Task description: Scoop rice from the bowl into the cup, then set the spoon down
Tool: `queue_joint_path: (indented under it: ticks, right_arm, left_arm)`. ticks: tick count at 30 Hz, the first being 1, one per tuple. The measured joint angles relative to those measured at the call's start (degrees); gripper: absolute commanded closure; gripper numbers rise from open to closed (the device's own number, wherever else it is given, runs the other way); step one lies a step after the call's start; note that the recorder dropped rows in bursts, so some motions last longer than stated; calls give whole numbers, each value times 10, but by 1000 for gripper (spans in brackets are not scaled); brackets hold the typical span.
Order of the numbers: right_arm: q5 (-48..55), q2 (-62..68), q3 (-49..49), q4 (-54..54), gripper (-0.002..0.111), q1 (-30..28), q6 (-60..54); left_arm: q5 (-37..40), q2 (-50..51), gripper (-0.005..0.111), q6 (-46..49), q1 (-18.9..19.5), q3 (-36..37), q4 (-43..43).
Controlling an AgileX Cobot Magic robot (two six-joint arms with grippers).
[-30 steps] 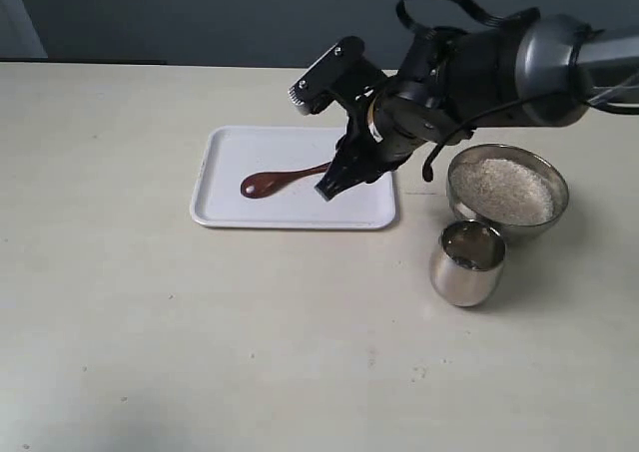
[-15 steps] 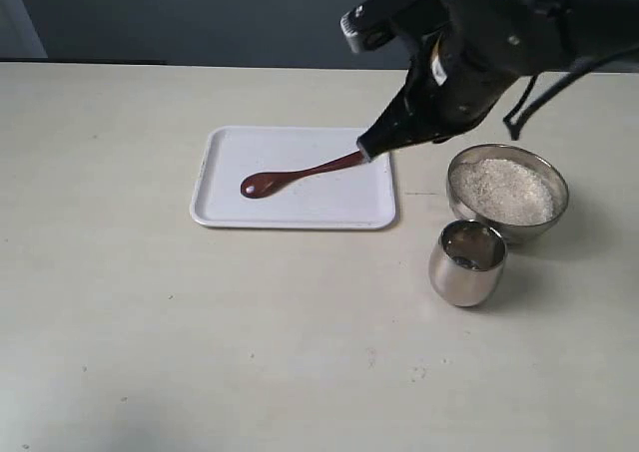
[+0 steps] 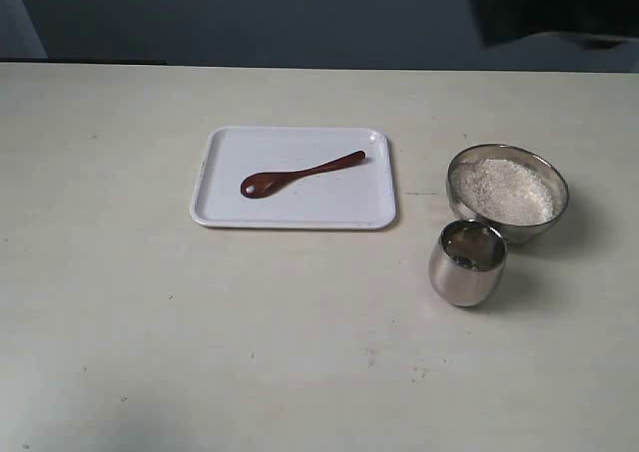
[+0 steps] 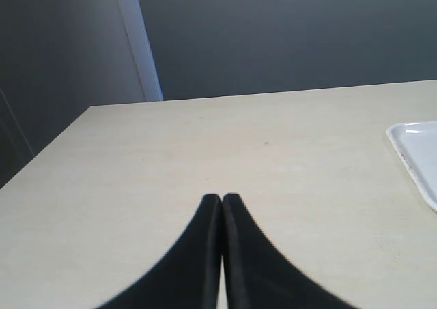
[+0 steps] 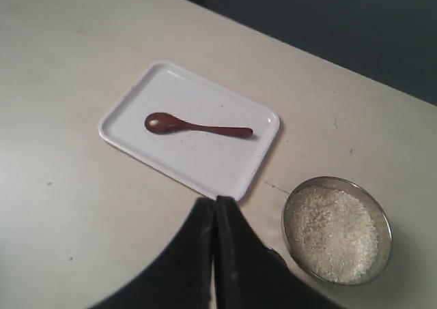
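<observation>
The dark red-brown spoon (image 3: 300, 175) (image 5: 196, 127) lies flat on the white tray (image 3: 240, 213) (image 5: 212, 172), free of any gripper. To its right stands the steel bowl (image 3: 552, 178) (image 5: 382, 217), holding a pale heap of rice (image 3: 502, 191) (image 5: 331, 232). The small steel cup (image 3: 466, 262) sits just in front of the bowl; its contents are unclear. High above the table, my right gripper (image 5: 214, 201) is shut and empty; only a dark blur of its arm (image 3: 554, 8) shows at the exterior view's top right. My left gripper (image 4: 221, 198) is shut and empty over bare table, left of the tray's corner (image 4: 415, 152).
The pale tabletop (image 3: 300, 352) stretches around the tray, bowl and cup. A dark wall (image 3: 250, 13) runs behind the table's far edge.
My right gripper has let go of the spoon's handle and risen up and away to the right, out of the scene. The spoon stays lying on the tray.
</observation>
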Motion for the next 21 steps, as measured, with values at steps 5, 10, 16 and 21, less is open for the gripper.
queue_joint_path:
  ticks: [5, 10, 16, 21]
  right_arm:
    - [68, -71, 0, 10, 108, 1, 26]
    - [126, -99, 0, 137, 108, 1, 40]
    - [130, -122, -9, 194, 108, 3, 23]
    - [130, -138, -10, 199, 108, 3, 24]
  left_arm:
    - [0, 0, 106, 0, 0, 0, 0]
    - [0, 0, 106, 0, 0, 0, 0]
    - [0, 0, 106, 0, 0, 0, 0]
    - [0, 0, 106, 0, 0, 0, 0]
